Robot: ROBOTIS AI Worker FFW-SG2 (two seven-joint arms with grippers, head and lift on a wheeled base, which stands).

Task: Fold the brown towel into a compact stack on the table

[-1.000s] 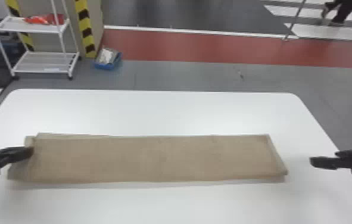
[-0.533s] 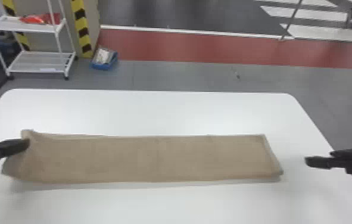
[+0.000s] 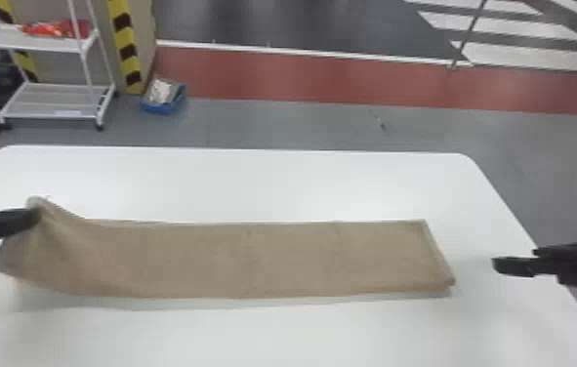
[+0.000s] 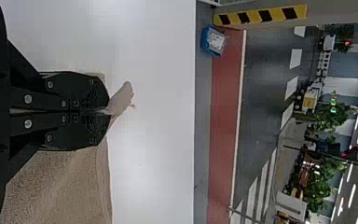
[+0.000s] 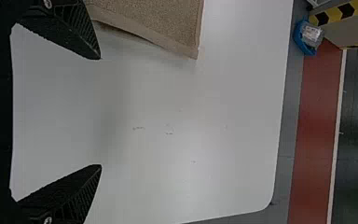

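Brown towel [image 3: 253, 258] stretched in a long, narrow strip across the white table [image 3: 277, 185], and look at that left end, pulled up into a soft peak! Folds slope down from the raised corner, while the middle and right end lie low on the tabletop, a hemmed edge running down that right end. Up at the peak it's the left gripper [image 3: 33, 218], coming in from the left side and gripping the cloth close to the far corner. Left wrist view now: the left gripper [image 4: 109, 112] has its two black fingers pressed together on the towel, a little tongue of fabric poking out past the tips. Over on the other side, the right gripper [image 3: 516, 259] sits above the table's right part, just off the towel's right end and not touching it. From its own wrist, the right gripper [image 5: 100, 112] has its fingers spread wide, white tabletop between them. Beyond the table, there's a white cart [image 3: 52, 100] on the left with a red item [image 3: 52, 29] on its upper shelf, a blue bin [image 3: 165, 107] on the floor by a yellow-and-black striped edge [image 3: 128, 49], and a red floor band [image 3: 326, 78] running off to the right.
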